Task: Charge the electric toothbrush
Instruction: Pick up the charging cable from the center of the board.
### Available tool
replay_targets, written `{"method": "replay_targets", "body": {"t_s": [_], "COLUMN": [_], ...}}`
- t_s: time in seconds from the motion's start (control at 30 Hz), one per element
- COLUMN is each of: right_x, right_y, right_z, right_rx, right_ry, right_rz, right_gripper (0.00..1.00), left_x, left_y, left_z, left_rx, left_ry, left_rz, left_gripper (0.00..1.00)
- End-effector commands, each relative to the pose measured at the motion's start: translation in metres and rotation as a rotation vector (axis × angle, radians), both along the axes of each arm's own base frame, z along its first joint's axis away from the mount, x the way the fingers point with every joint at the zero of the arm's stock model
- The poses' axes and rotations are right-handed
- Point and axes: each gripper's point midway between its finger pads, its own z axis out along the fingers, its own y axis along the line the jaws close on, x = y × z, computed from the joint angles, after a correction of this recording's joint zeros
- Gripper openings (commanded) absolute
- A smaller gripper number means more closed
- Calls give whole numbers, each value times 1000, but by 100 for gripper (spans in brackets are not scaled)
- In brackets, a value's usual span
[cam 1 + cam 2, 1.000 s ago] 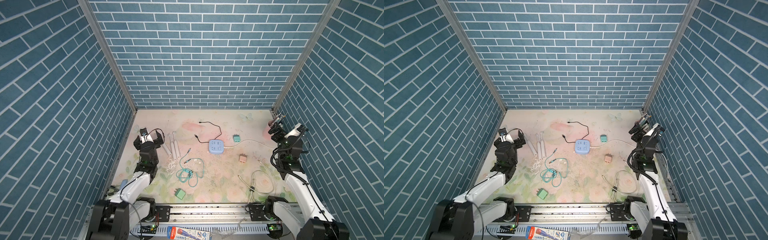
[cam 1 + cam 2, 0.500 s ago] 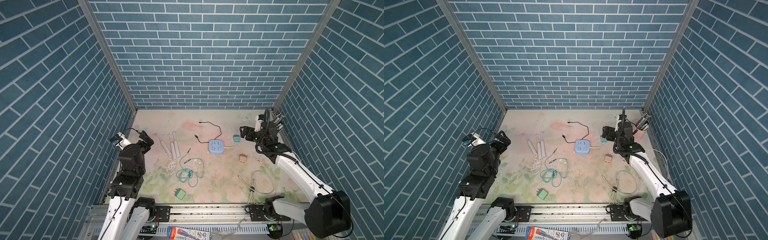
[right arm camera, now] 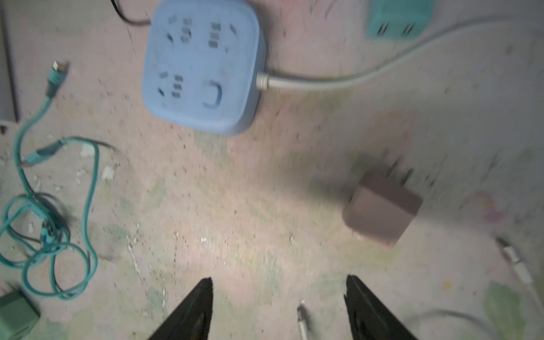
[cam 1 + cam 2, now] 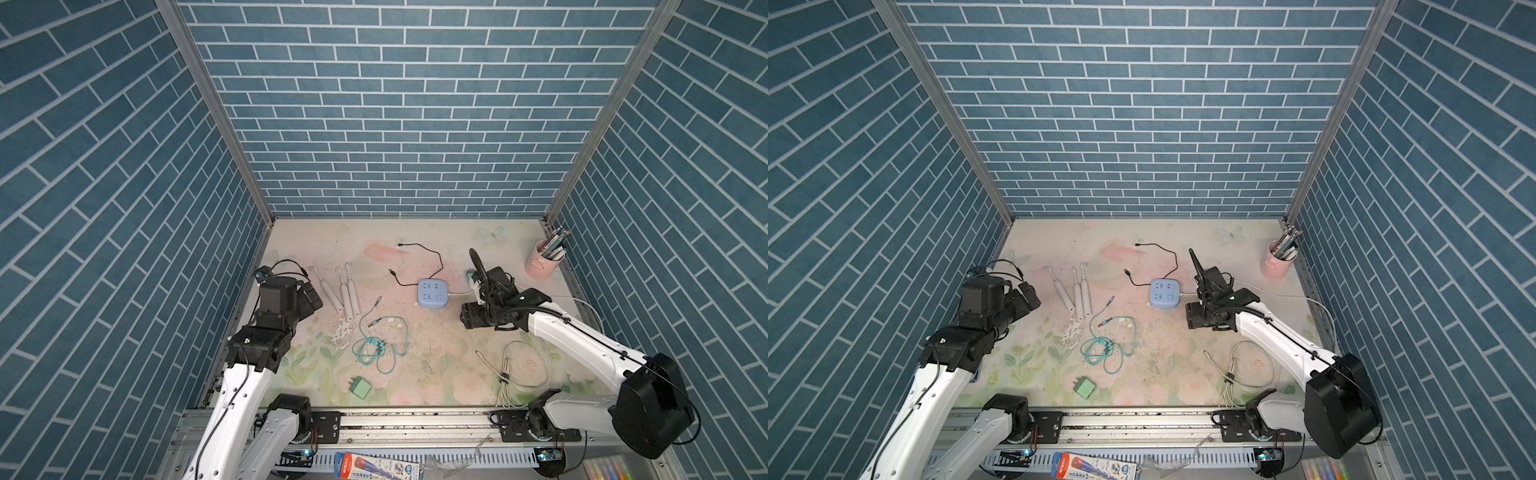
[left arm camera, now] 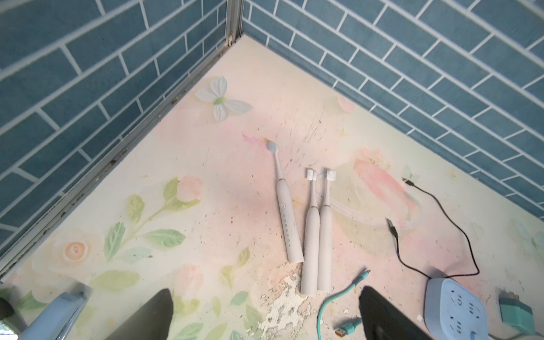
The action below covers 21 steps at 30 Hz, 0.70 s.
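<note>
Right wrist: right gripper part-open, empty; white cable tip between fingers, brown adapter beyond them; cable could be pinched instead. Left gripper wide open, empty.

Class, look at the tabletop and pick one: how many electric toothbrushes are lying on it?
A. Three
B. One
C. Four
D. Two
A: the left wrist view shows three white toothbrushes lying flat on the table. In both top views, their brush heads point toward the back wall.
</note>
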Motion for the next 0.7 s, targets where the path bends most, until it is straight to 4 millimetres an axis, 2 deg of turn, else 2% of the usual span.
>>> {"method": "replay_targets", "body": {"t_s": [0.0, 0.13, 0.33, 0.5, 0.67], "right_x": [-42, -65, -83, -85, -76], "right_y": [-11, -11, -18, -23, -30], "right_z": [-16, -34, -46, -52, -45], "right_rx": [-14, 2, -40, -72, -111], "right_ry": [148, 217, 257, 264, 212], "right_rz": [-78, -101, -100, -100, -108], "right_gripper": [65, 61, 52, 44, 45], "left_x": [-4, -4, -5, -5, -5], "left_y": [-8, -10, -10, -12, -12], "left_z": [0, 0, 1, 0, -1], "left_rx": [-11, -23, -24, -32, -33], "left_ry": [44, 35, 28, 30, 28], "left_rz": [-49, -59, -59, -64, -68], "left_gripper": [100, 99, 100, 100, 100]}}
